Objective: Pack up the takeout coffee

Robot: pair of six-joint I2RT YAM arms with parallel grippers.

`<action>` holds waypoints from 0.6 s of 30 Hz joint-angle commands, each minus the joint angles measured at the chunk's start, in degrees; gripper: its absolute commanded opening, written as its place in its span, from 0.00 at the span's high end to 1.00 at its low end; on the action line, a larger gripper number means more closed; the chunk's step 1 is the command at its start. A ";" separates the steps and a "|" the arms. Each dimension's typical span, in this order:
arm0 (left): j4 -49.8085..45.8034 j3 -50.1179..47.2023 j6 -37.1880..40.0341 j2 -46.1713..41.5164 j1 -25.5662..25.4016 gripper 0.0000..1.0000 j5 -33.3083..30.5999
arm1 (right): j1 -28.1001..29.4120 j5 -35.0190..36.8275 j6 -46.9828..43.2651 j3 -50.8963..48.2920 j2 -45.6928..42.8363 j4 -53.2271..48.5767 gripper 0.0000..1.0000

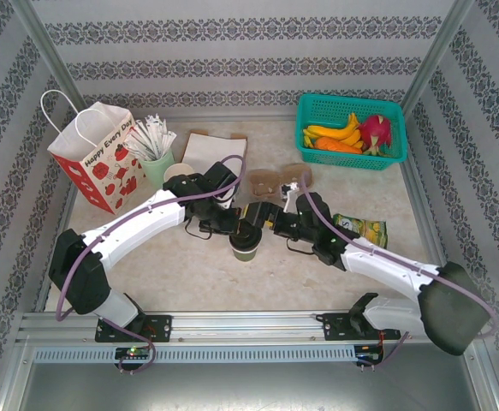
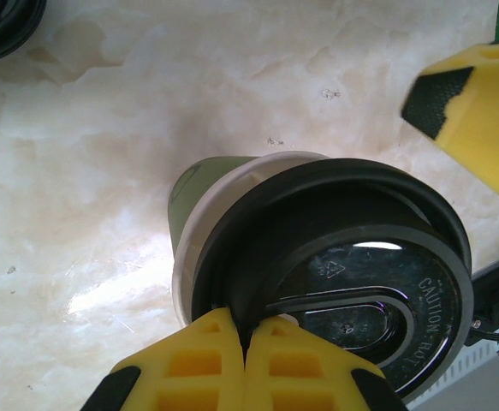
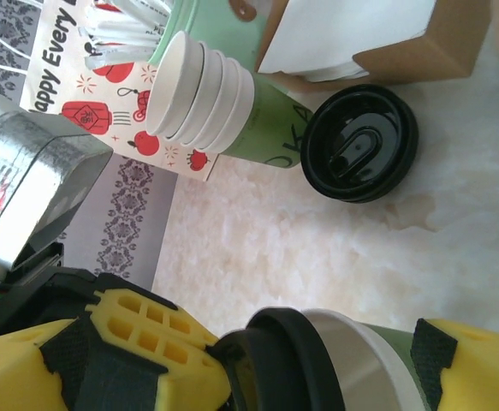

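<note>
Worktop (image 1: 189, 274): pale marble, carries everything listed below.
Bag (image 1: 95, 158): red and white, handles up, at 10 o'clock. Its mouth is open, so I judge it the packing destination.
Basket (image 1: 352, 128): teal, holds fruit, at 1 o'clock. It has no part in this job.
Carriers (image 1: 275, 181): brown card, at 12, just beyond the cup and handy for loading.
Cup stack (image 3: 206, 86): nested, near the bag, with a spare lid (image 3: 360, 154) lying flat beside it.
Cup (image 1: 247, 250): upright at centre, between my arms.
Right claw (image 3: 317, 368): spread, one finger either side of the cup, I judge to brace it. Whether they touch it I cannot tell.
Lid (image 2: 360, 274): black, askew on the cup, not yet seated.
Left claw (image 2: 245, 338): pressed together, pinching the lid's edge at 6 to steer it down.
</note>
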 commanded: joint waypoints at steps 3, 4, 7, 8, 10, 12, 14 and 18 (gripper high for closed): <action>-3.97 2.51 1.67 1.06 -1.22 1.00 -2.00 | -0.37 2.87 0.02 -4.08 -4.13 -3.81 0.02; -4.39 2.71 1.62 1.32 -1.36 1.00 -2.30 | -0.41 2.63 0.02 -4.32 -4.33 -3.70 0.02; -5.30 3.35 1.82 1.79 -1.78 1.00 -3.50 | -0.60 1.35 -0.63 -4.27 -4.11 -3.62 0.02; -5.42 3.52 1.79 1.88 -1.91 1.00 -3.80 | -0.60 0.95 -0.81 -4.12 -3.78 -3.52 0.02; -5.60 3.62 1.84 2.02 -1.98 1.00 -4.00 | -0.66 0.47 -0.90 -3.91 -3.10 -3.07 0.02; -5.30 3.28 1.72 2.22 -2.00 1.00 -3.66 | -0.63 -0.22 -1.16 -3.64 -2.48 -2.78 0.02; -5.42 3.09 1.76 2.51 -2.09 1.00 -3.63 | -0.63 -0.99 -1.46 -3.29 -2.09 -2.89 0.02; -5.02 2.53 1.65 2.86 -2.18 1.00 -3.68 | -0.68 -1.67 -1.91 -3.09 -1.98 -3.13 0.02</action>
